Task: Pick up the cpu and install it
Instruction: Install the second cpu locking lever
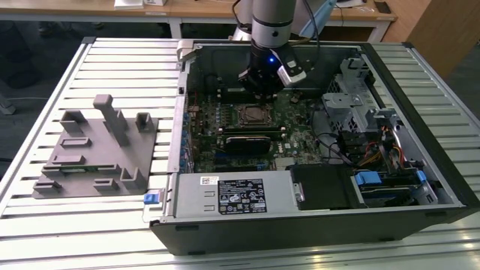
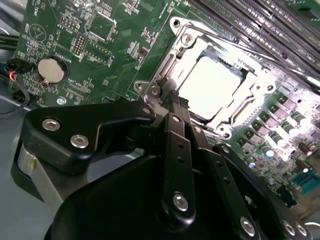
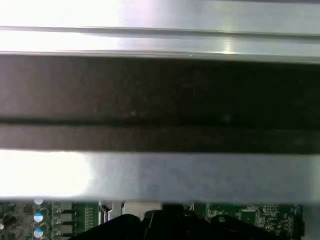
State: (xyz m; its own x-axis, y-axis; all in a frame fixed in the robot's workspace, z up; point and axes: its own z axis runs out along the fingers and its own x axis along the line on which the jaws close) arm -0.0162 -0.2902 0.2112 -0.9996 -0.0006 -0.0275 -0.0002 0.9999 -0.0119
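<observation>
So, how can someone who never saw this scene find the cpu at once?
Look inside the open computer case, at the green motherboard. Near the end effector sits a metal socket frame. The cpu is the pale, bright square lying inside that frame, plain where its neighbours are green and studded.

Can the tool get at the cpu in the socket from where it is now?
Probably yes. The tool hangs just beside the socket frame inside the open case; the cpu sits face-up in the frame, nothing covering it.
</observation>
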